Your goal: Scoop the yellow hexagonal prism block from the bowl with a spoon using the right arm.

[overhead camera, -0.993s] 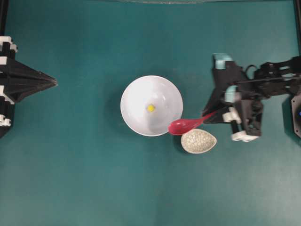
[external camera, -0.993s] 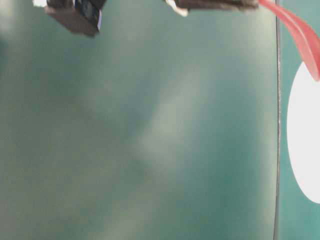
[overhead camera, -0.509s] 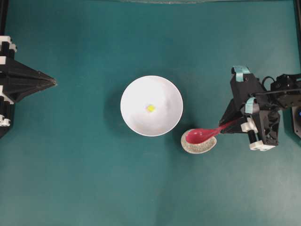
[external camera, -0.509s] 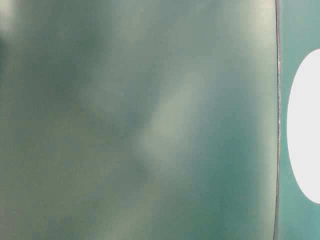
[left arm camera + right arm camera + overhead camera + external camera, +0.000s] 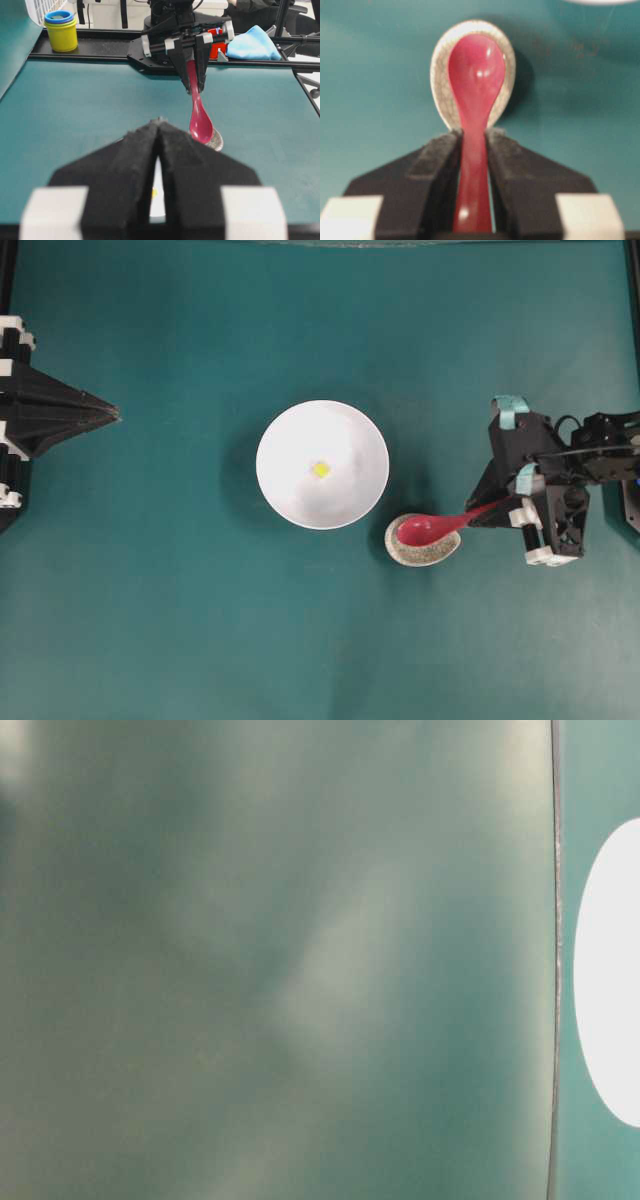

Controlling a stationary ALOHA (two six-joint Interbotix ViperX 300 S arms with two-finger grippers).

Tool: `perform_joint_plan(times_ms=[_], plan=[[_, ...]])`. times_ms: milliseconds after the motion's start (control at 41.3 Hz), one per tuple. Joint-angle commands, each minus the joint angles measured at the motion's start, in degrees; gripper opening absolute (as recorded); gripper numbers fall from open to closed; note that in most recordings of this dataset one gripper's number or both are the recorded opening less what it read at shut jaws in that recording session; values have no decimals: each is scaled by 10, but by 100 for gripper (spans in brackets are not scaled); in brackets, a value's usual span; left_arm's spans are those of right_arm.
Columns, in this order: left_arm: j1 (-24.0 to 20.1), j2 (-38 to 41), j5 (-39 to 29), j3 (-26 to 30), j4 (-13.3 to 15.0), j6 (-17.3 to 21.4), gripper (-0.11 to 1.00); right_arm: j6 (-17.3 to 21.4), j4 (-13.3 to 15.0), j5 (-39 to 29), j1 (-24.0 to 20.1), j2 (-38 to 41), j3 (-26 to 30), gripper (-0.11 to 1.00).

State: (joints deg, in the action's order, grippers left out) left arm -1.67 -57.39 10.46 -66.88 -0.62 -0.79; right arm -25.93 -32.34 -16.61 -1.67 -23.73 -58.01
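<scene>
Overhead view, right gripper [image 5: 497, 508] clamped on spoon [image 5: 432, 529] handle, block [image 5: 321, 469] in bowl [image 5: 290, 435], well apart.

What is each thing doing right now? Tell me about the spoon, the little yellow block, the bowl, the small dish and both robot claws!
Spoon: held by its handle, head over the small dish.
Yellow block: lying in the bowl, not scooped.
Bowl: upright on the table, holding only the block.
Small dish: upright beside the bowl, under the spoon's head.
Right gripper: shut on the spoon's handle.
Left gripper: shut, holding nothing, far from the bowl.
</scene>
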Motion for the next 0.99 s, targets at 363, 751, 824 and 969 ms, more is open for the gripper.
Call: perform_joint_plan(times_ms=[363,751,824,969], plan=[[-1,3,7,10,-2,-1,0,-3,-1,5,-8,9,6,22],[-1,3,7,11,-2,-1,0,-2,2,15,-8,8,7,43],[-1,3,7,11,-2,-1,0,-1,2,16,-8,7,6,44],[-1,3,8,11,-2,-1,0,0,2,16,-8,6,8,44]])
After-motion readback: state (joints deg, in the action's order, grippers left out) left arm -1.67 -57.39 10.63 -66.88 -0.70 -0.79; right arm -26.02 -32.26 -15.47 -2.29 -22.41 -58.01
